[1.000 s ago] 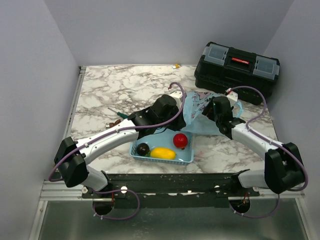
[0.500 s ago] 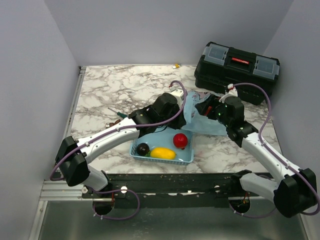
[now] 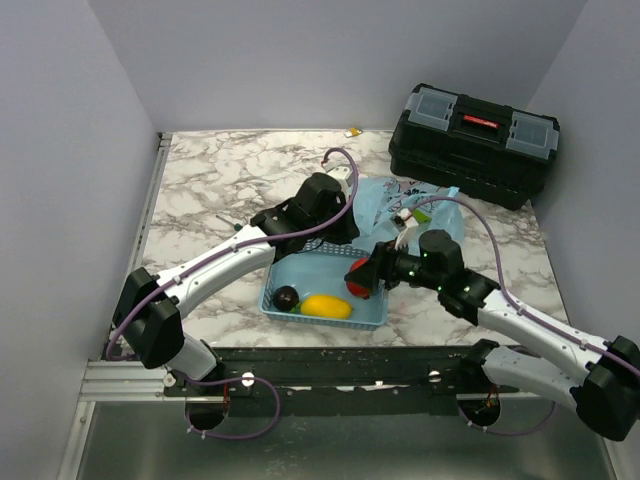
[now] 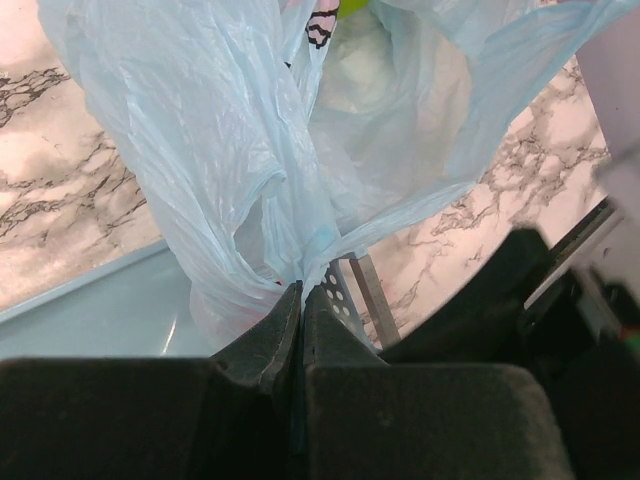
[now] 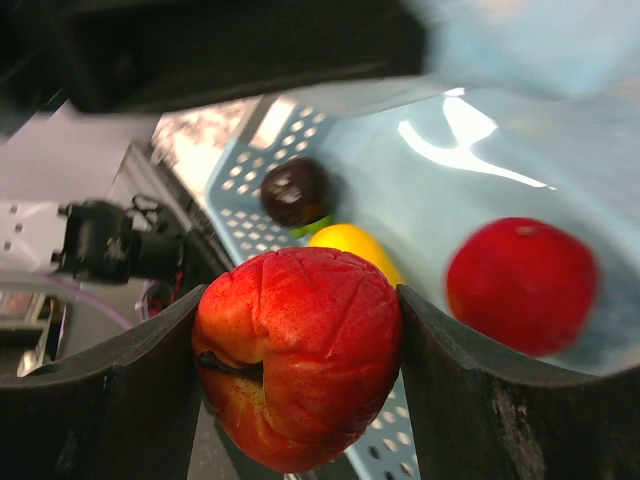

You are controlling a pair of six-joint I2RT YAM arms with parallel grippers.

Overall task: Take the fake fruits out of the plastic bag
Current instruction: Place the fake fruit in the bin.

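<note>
Marble-veined worktop (image 3: 220, 180), white with grey streaks, enclosed by plain grey walls; a black hard-shell toolbox (image 3: 473, 140) with grey lid trays stands at the upper right of the overhead view.

Centre: the plastic bag (image 4: 200, 130), a thin, crinkled, translucent light-blue film. In the left wrist view its folds are drawn together into a narrow neck. The left gripper (image 4: 302, 300) is closed on that neck, with the black fingers meeting and film pinched between them. A scrap of dark-and-pink print and a yellow-green patch (image 4: 355, 8) show at the top edge; both are cut off by the frame and too partial to identify. The contents of the bag are veiled by the film and cannot be made out.

Lower centre: a rigid light-blue basket (image 3: 315, 275) with perforated lattice walls. The right gripper (image 3: 362, 276) hangs over its right part, clamped on a red tomato-like fruit (image 5: 300, 340), which is glossy, heart-shaped and scored with shallow grooves. Both of its flanks press against the dark fingers.

In the basket, seen from the right wrist: a dark round plum (image 5: 293, 192), a yellow oblong fruit (image 5: 352, 248) partly hidden behind the held fruit, and a smooth red apple (image 5: 521, 285), slightly blurred. From overhead the apple is largely covered by the right gripper.
</note>
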